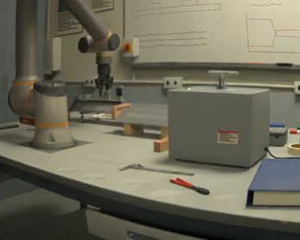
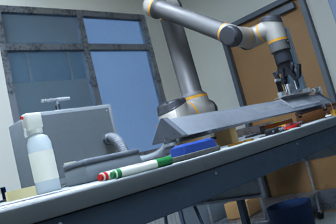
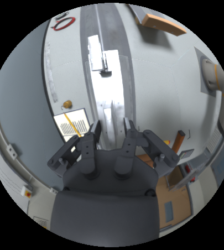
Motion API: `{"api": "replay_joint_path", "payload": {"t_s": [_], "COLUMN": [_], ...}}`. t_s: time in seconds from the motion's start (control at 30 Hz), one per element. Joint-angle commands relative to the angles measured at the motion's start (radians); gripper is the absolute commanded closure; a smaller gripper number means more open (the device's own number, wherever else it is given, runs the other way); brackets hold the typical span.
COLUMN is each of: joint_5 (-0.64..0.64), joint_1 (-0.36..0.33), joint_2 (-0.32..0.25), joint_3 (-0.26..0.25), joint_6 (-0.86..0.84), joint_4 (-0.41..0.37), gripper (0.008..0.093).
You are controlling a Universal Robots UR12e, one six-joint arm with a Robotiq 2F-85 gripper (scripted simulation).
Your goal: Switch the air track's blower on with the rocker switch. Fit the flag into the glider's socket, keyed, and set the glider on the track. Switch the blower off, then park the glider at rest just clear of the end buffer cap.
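The glider (image 2: 297, 95) sits astride the air track (image 2: 231, 118) near its far end, with the flag (image 3: 110, 121) standing upright in its socket. My gripper (image 3: 111, 127) hangs straight down over the flag with a finger on either side of it, open and holding nothing. In the side camera the gripper (image 1: 103, 87) is just above the glider (image 1: 98, 99), behind the arm's base. The grey blower box (image 1: 218, 125) stands at the track's other end, joined to it by a hose (image 2: 116, 141); its rocker switch is not in view.
A blue book (image 1: 281, 182) lies at the bench's near right corner. Red-handled pliers (image 1: 189, 186) and a steel caliper (image 1: 156, 169) lie in front of the blower. A spray bottle (image 2: 40, 156), marker (image 2: 135, 168) and tape roll (image 1: 299, 148) sit beside it. A notepad (image 3: 72, 124) lies left of the track.
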State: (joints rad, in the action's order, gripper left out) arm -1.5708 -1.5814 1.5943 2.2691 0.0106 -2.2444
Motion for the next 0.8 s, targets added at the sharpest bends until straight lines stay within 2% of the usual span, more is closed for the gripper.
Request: {"api": "replay_joint_path", "payload": {"t_s": [0.0,0.4,0.77], "joint_5": [0.0,0.0,0.0], "joint_1": [0.0,0.0,0.0], "joint_2": [0.0,0.005,0.033], "joint_3": [-0.001,-0.004,-0.027], "joint_6": [0.0,0.0,0.0], "joint_4": [0.0,0.007,0.056], "gripper": [0.0534,0.0534,0.0534]}}
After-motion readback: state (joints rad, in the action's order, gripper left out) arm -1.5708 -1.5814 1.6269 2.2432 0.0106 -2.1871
